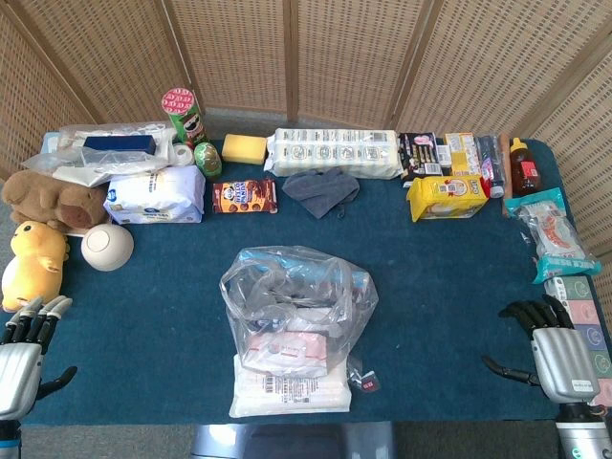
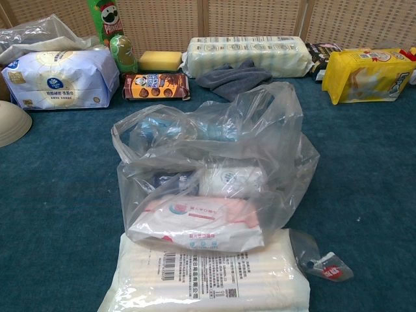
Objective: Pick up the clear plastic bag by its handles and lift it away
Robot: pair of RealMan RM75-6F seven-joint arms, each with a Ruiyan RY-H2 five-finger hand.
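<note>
The clear plastic bag (image 1: 296, 311) (image 2: 214, 172) sits in the middle of the blue table, crumpled and upright, with packs of wipes and other packets inside. It rests partly on a flat white pack with a barcode (image 1: 290, 390) (image 2: 205, 279). My left hand (image 1: 26, 349) hovers over the table's near left corner, fingers apart and holding nothing. At the near right corner my right hand (image 1: 552, 346) also hovers with fingers spread, empty. Both hands are far from the bag. Neither hand shows in the chest view.
Along the back stand a Pringles can (image 1: 185, 115), a tissue pack (image 1: 153, 196), a cookie box (image 1: 245, 196), a grey cloth (image 1: 321, 190), a long white pack (image 1: 335, 153) and a yellow packet (image 1: 446, 197). Plush toys (image 1: 38, 239) crowd the left edge; a small wrapper (image 2: 323, 260) lies beside the bag.
</note>
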